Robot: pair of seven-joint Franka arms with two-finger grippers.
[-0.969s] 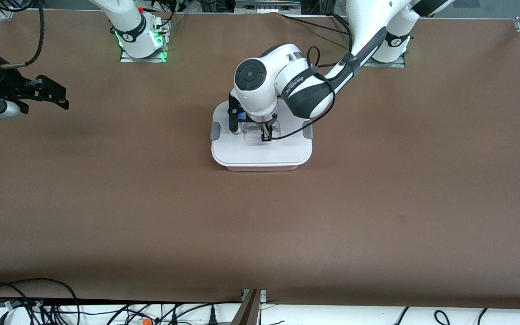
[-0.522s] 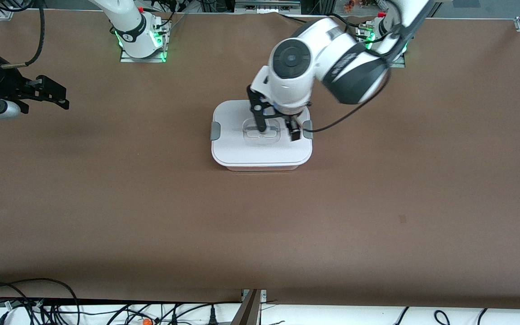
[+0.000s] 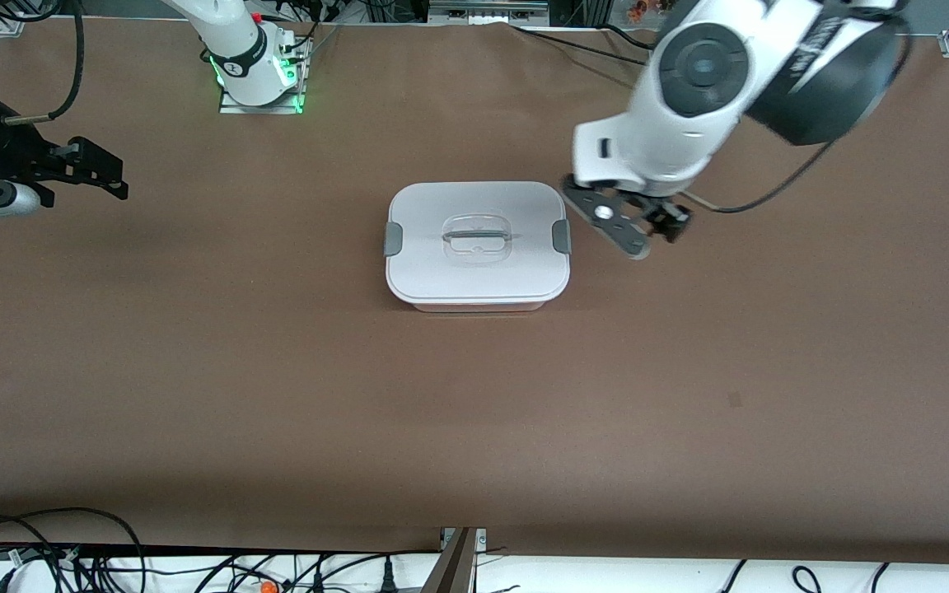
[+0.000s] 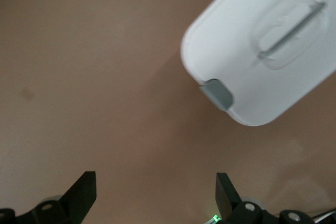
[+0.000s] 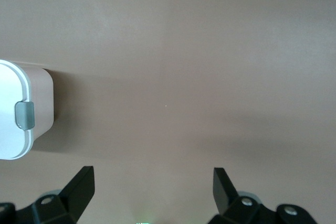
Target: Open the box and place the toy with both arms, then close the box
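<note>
The box [image 3: 477, 247] stands at the table's middle with its white lid on, grey clips at both ends and a clear handle [image 3: 477, 237] in the lid. My left gripper [image 3: 657, 237] is open and empty, up over bare table just past the box's end toward the left arm. The left wrist view shows the lid [image 4: 247, 72], one clip [image 4: 216, 93] and my open left gripper [image 4: 156, 198]. My right gripper [image 3: 116, 177] is open and waits at the right arm's end of the table; its wrist view shows the box's end [image 5: 42, 103] and my right gripper [image 5: 152, 195]. The toy is out of view.
The brown table mat [image 3: 474, 412] surrounds the box. Arm bases [image 3: 256, 74] stand along the table's edge farthest from the front camera. Cables [image 3: 71, 552] lie past the edge nearest to it.
My left gripper let go of the lid handle, opened, rose and swung off the box toward the left arm's end. The box and the right arm have not moved.
</note>
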